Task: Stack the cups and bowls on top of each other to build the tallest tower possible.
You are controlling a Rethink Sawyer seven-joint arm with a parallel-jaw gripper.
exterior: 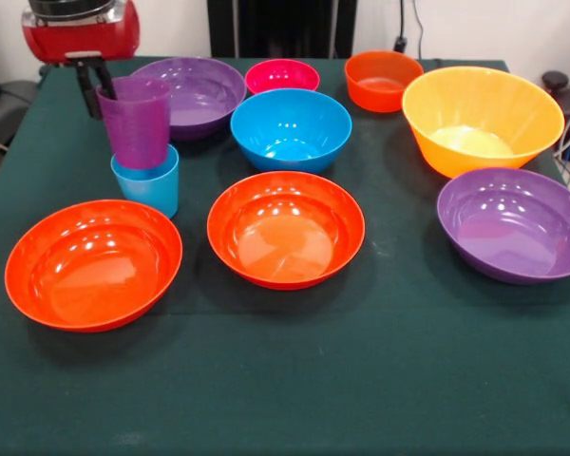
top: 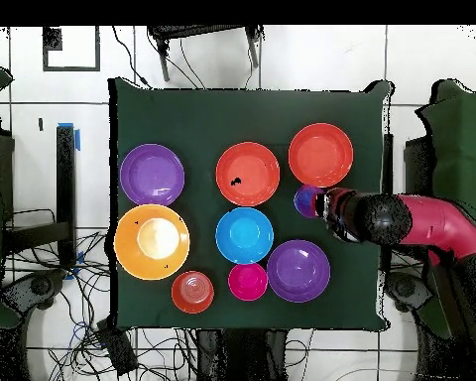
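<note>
We observe the gripper (exterior: 97,84) with its jaws clenched on the rim of the purple cup (exterior: 136,122), which is held just above the light blue cup (exterior: 148,182) on the green tabletop (exterior: 285,380), just beside a wide orange-red bowl (exterior: 93,263).

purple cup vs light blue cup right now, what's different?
Position: the purple cup is held just above the light blue cup, which stands on the table. Contact: the gripper has a finger at the purple cup's rim; nothing but the table touches the light blue one. Visibility: the purple cup shows most of its wall, the light blue one its front wall and part of its rim. Both are upright, glossy, handleless tumblers.
</note>
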